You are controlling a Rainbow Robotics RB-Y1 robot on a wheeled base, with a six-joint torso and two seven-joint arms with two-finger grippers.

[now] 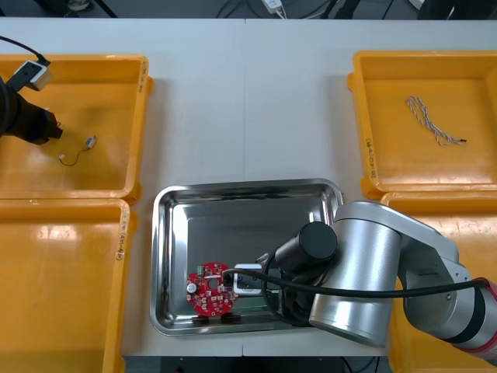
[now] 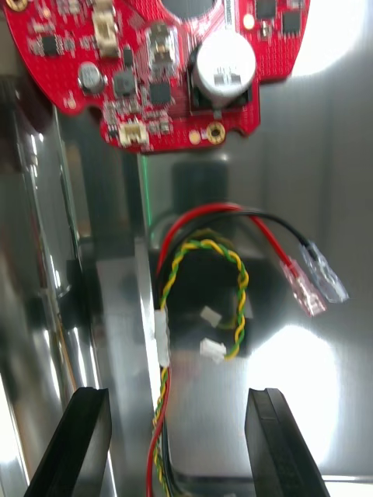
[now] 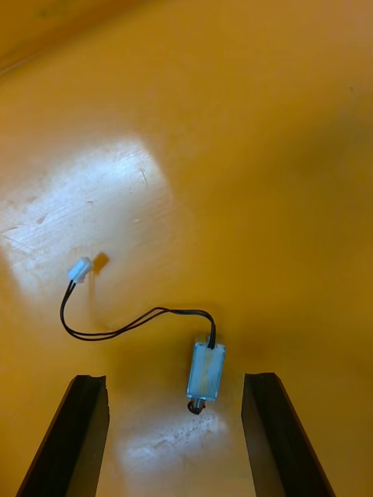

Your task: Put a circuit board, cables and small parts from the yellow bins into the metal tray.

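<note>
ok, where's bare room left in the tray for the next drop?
Far half of the metal tray, wall to wall beyond the circuit board, is bare. Near edge is crowded: board, cables, right tool. The left tool is over the far left bin.

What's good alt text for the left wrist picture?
A small rectangular metal part with a black cable ending in a white plug lies on the yellow bin's floor, between the tips of the left gripper's open black jaws.
</note>
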